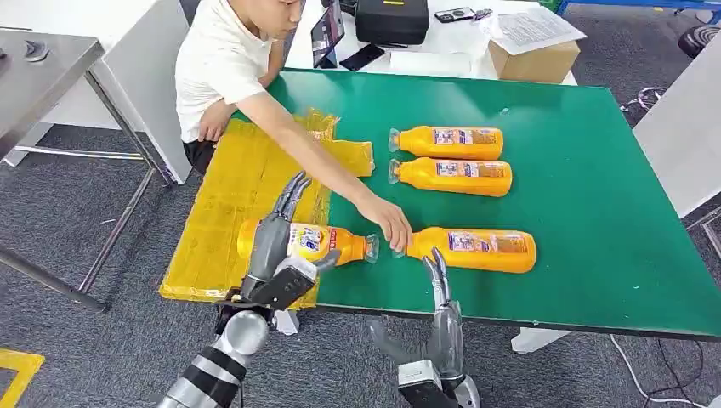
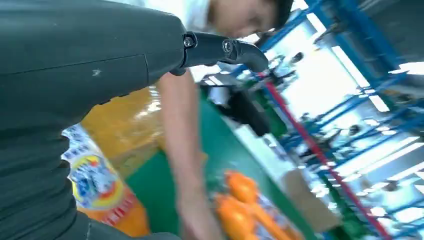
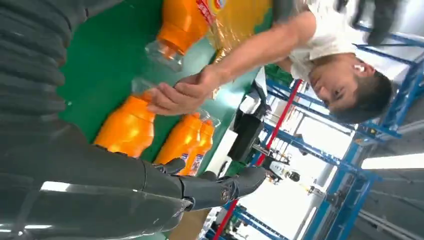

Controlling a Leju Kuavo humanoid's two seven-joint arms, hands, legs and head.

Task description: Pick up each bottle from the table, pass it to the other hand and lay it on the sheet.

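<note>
My left hand (image 1: pixel 276 246) hovers open over the orange bottle (image 1: pixel 319 242) with its labelled middle — smooth, probably slippery plastic — while my right hand (image 1: pixel 438 319) hangs spread, empty.

Four orange bottles lie in the scene: one at the near left (image 1: pixel 310 242) over the edge of the yellow sheet (image 1: pixel 229 191), and three on the green worktop (image 1: pixel 595 195), near (image 1: pixel 472 249), middle (image 1: pixel 455 176) and far (image 1: pixel 451 142). One yellow sheet. One cardboard box (image 1: pixel 536 61) at the far right. One person (image 1: pixel 225 68) at the far left.
</note>
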